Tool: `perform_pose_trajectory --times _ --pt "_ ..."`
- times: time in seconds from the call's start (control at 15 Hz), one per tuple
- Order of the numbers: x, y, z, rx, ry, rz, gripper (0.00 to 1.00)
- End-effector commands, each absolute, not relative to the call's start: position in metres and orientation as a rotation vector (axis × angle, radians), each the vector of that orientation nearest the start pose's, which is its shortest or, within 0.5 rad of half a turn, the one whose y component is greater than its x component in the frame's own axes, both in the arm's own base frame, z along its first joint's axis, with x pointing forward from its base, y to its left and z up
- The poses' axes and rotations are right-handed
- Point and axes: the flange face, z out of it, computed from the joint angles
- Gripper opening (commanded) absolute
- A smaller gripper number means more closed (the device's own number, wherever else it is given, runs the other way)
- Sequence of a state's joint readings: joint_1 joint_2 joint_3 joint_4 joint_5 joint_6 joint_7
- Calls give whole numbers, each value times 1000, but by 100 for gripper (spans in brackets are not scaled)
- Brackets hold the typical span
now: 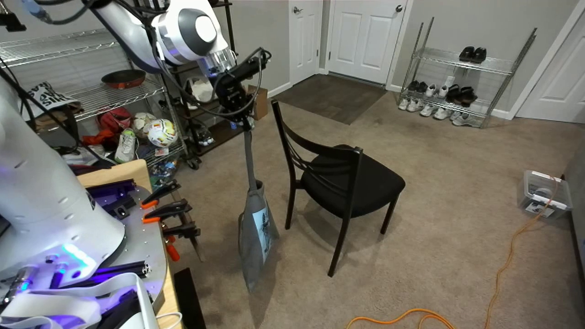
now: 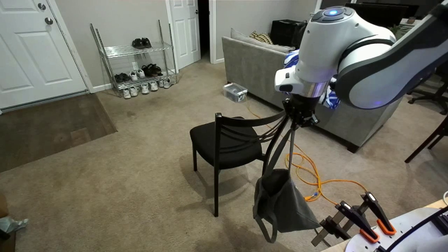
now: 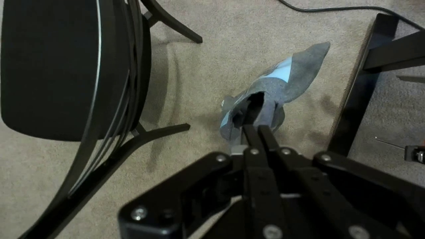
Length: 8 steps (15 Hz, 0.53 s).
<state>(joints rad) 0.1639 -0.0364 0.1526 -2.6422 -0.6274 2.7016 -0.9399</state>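
Note:
A dark grey cloth bag (image 1: 250, 237) with a pale printed patch hangs below my gripper (image 1: 248, 124). In both exterior views its taut strap (image 2: 280, 150) runs up to the fingertips. The bag (image 2: 292, 210) gapes at the top, and a second handle loops down its side. From the wrist view, my gripper (image 3: 256, 128) is nearly together over the bag's mouth, with the grey bag (image 3: 303, 71) below; the pinched strap is mostly hidden there. A black chair (image 1: 358, 183) stands close beside the bag, its backrest (image 2: 248, 122) near the gripper.
Clamps (image 1: 167, 210) jut from the edge of the robot's table (image 2: 413, 224). A wire shelf (image 1: 103, 96) holds a pan and balls. Across the carpet are a shoe rack (image 1: 466, 68), a plastic box (image 2: 235, 91), a sofa (image 2: 252, 59) and an orange cord (image 1: 509, 251).

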Motion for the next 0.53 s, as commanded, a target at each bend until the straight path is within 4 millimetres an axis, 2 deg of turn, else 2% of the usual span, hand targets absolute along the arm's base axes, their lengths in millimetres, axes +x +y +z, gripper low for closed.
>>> perform_pose_trajectory --times 0.0,0.47 --pt "395 105 283 1846 2116 62 1" --pt "402 9 305 2081 1872 107 1"
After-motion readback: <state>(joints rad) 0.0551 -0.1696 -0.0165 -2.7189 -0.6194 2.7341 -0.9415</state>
